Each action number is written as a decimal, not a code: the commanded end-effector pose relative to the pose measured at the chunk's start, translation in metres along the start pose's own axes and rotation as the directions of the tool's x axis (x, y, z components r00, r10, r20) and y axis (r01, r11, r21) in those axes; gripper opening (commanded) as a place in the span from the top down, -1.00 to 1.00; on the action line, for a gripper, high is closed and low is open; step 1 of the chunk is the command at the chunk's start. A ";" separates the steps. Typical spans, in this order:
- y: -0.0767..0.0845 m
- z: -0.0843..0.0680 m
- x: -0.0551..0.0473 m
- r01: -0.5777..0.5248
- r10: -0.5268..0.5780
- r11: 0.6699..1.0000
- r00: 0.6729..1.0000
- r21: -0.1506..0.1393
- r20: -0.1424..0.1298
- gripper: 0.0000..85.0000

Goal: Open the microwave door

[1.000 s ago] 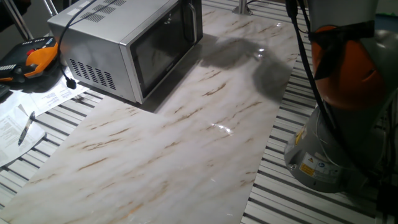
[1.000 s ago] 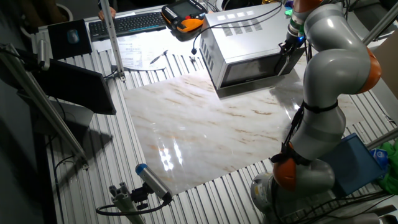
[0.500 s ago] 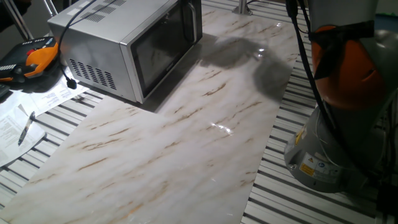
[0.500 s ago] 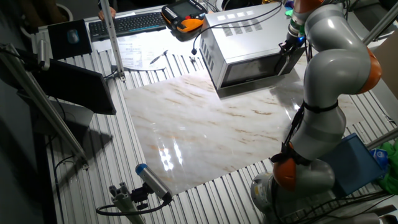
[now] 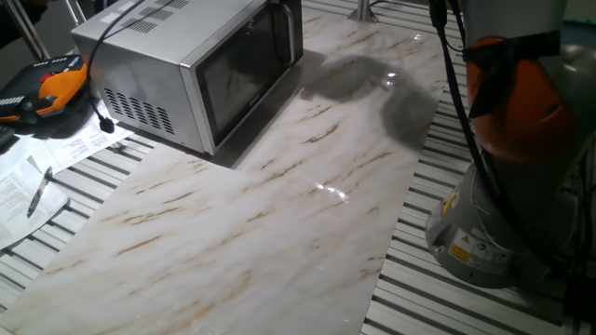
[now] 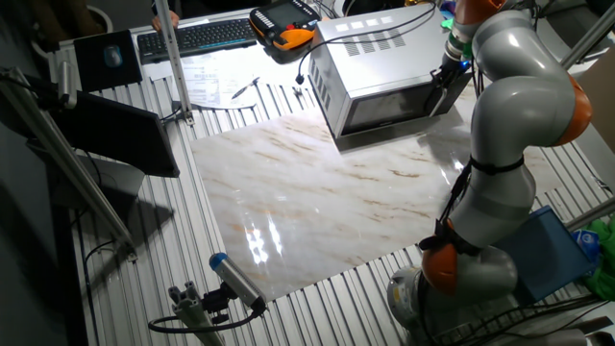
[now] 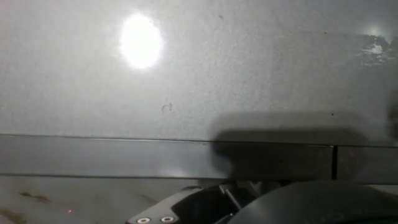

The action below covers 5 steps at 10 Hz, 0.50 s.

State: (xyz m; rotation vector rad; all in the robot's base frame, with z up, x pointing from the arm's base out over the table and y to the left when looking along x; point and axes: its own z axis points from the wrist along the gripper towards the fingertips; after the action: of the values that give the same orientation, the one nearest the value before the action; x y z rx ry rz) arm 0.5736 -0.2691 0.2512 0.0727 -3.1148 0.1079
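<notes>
The silver-grey microwave stands at the back left of the marble board; it also shows in the other fixed view. The microwave door, with its dark glass window, looks closed. In the other fixed view my black gripper is at the right end of the door, at the handle side. Its fingers can be made out. The hand view is filled by a grey metal face of the microwave seen very close, with the hand's dark body at the bottom edge. The gripper is out of the one fixed view.
The marble board lies on a slatted table. An orange-black pendant and papers with a pen lie left of the microwave. The robot base stands at the right. A keyboard and a dark screen are at the far side.
In the other fixed view my wrist is still at the door's end. The door and the microwave look unchanged.
</notes>
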 end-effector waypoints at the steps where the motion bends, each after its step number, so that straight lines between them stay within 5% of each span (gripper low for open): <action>1: 0.000 0.002 0.000 0.001 -0.001 1.000 1.000 -0.002 0.005 0.20; 5: 0.000 0.010 0.002 0.004 -0.004 1.000 0.999 -0.005 0.032 0.20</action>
State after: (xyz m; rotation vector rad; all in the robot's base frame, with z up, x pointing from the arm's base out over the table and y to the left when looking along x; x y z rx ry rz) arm 0.5722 -0.2700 0.2448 0.0800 -3.1535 0.1044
